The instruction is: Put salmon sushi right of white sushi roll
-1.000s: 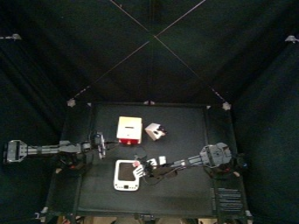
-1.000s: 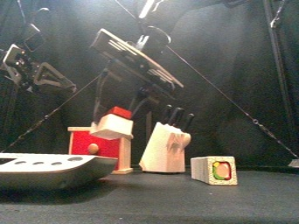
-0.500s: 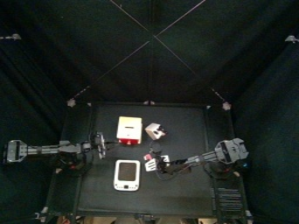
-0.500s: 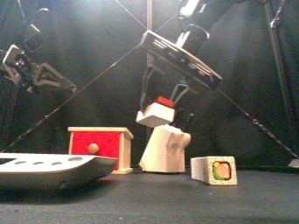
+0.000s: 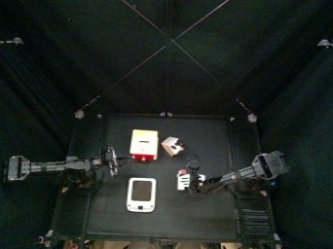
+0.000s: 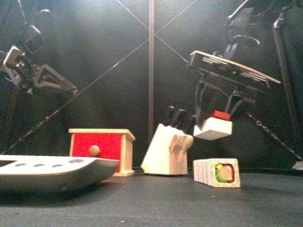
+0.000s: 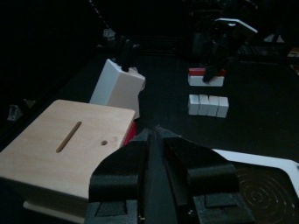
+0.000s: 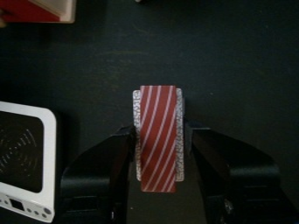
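Note:
My right gripper [image 6: 215, 118] is shut on the salmon sushi [image 6: 214, 126], a tiny white piece with an orange-red top, and holds it in the air just above the white sushi roll [image 6: 215, 171]. The roll stands on the table to the right of the knife block. The right wrist view shows the striped sushi [image 8: 159, 136] pinched between both fingers over bare black table. In the top view the right gripper [image 5: 189, 182] is right of the scale. My left gripper [image 7: 158, 159] is shut and empty, resting beside the block at the table's left [image 5: 115, 163].
A yellow-red-white block [image 5: 143, 146] with a red front [image 6: 102, 149] stands mid-table. A white-pink knife block [image 6: 168, 148] stands next to it. A white scale [image 5: 140, 195] lies at the front left [image 6: 48, 168]. Black curtains ring the table.
My right gripper has carried the salmon sushi to the right, from over the scale, past the knife block, to above the white roll. The left arm has not moved.

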`<move>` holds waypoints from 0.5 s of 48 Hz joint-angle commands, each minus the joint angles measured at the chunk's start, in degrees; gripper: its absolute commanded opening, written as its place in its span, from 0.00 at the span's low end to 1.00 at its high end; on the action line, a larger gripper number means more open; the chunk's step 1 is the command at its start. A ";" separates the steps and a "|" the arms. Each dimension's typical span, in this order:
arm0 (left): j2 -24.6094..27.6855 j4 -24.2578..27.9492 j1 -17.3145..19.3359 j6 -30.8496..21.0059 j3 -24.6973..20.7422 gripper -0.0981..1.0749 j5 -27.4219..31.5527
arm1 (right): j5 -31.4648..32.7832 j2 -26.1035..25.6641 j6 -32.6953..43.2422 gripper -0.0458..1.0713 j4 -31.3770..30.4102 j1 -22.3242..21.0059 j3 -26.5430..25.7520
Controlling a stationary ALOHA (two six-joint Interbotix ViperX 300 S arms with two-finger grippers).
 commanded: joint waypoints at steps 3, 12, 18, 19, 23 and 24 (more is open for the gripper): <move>0.00 -0.09 0.18 0.09 -0.62 0.59 -0.35 | 0.26 -3.25 2.99 0.70 1.41 1.58 1.76; 0.00 -0.09 0.26 0.09 -0.62 0.59 -0.35 | 1.14 -4.48 5.27 0.70 3.60 3.25 4.31; 0.09 0.00 0.18 0.09 -0.62 0.59 -0.35 | 1.14 -3.52 5.36 0.71 5.27 3.34 5.89; 0.00 -0.09 0.18 0.09 -0.62 0.59 -0.35 | 1.14 -3.43 5.36 0.71 5.36 3.25 6.15; 0.09 -0.09 0.18 0.09 -0.62 0.59 -0.35 | 1.14 -2.81 5.36 0.71 5.54 2.99 7.03; 0.09 -0.09 0.26 0.09 -0.62 0.59 -0.35 | 1.14 -2.72 5.36 0.71 5.54 2.99 7.12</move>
